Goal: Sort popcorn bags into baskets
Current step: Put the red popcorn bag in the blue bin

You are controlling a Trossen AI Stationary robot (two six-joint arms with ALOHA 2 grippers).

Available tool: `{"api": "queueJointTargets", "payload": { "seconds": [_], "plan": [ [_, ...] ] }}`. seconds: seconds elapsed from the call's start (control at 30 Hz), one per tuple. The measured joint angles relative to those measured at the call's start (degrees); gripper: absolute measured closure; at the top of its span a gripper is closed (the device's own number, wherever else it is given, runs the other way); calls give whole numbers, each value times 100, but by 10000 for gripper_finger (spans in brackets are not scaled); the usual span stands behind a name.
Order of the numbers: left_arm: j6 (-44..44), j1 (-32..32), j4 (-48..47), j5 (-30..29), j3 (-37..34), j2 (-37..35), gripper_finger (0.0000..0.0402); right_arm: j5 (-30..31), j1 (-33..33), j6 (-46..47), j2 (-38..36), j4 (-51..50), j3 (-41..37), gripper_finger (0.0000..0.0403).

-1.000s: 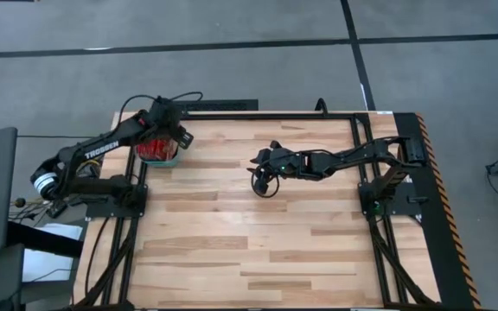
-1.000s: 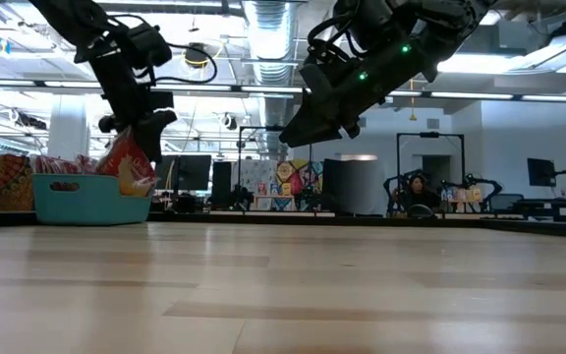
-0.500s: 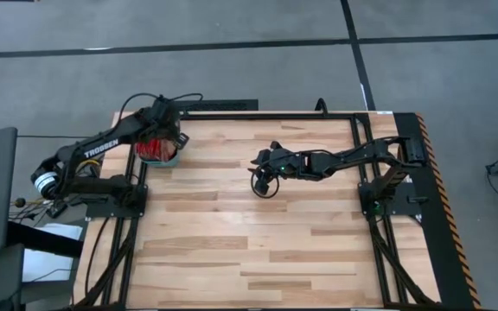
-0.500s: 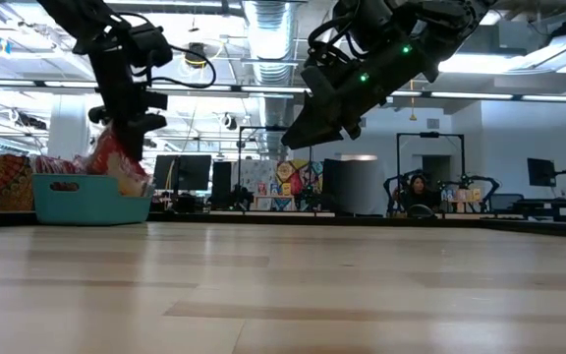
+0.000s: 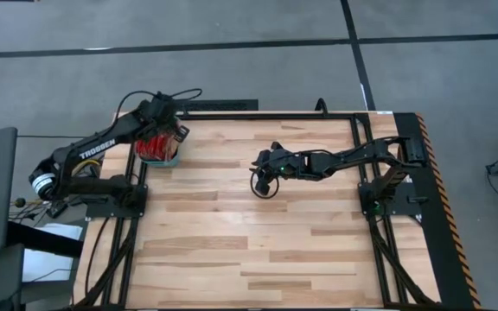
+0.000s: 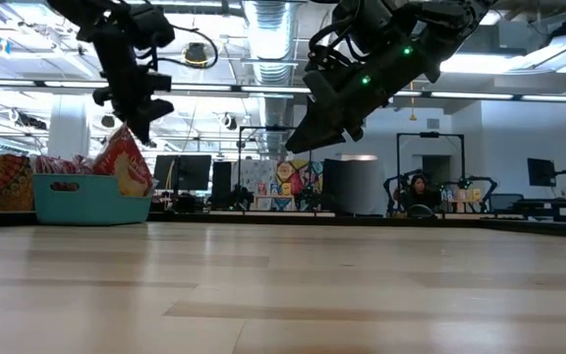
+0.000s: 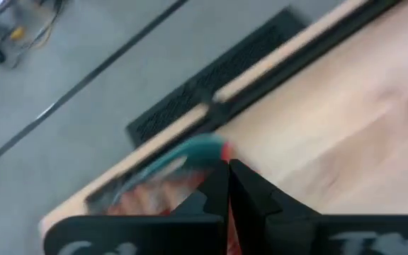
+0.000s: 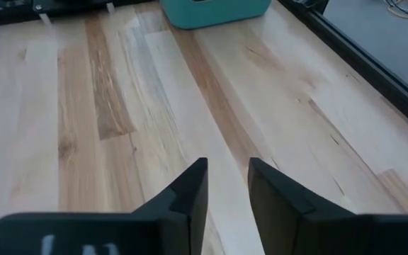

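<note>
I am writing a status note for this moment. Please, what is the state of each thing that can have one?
Teal-green plastic basket: upright at the table's far left corner, filled with red popcorn bags, one leaning over its rim.
Left gripper: above the basket, jaws shut, empty.
Right gripper: above mid-table, jaws slightly apart, empty.
Wooden table: bare elsewhere.

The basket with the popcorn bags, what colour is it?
Teal-green. The basket shows best in the low view.
</note>
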Motion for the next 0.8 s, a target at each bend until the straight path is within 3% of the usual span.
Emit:
{"api": "queueJointTargets", "payload": {
  "seconds": [0.13, 0.27, 0.4, 0.57, 0.7, 0.8],
  "plan": [
    [196, 86, 61, 772, 220, -96, 387, -2, -38, 16, 0, 2, 0, 278],
    [142, 316, -593, 1575, 724, 88, 330, -62, -122, 17, 0, 8, 0, 270],
    [143, 460, -1218, 1489, 1061, 510, 256, -250, -224, 35, 0, 33, 0, 259],
    [8, 572, -1820, 1795, 1299, 1104, 188, -299, -229, 61, 0, 5, 0, 247],
    [-38, 570, -2113, 1842, 1353, 1463, 172, -302, -205, 61, 0, -153, -1, 241],
    [-13, 573, -2276, 1827, 1366, 1645, 184, -301, -205, 62, 0, -354, 0, 242]
  ]
}}
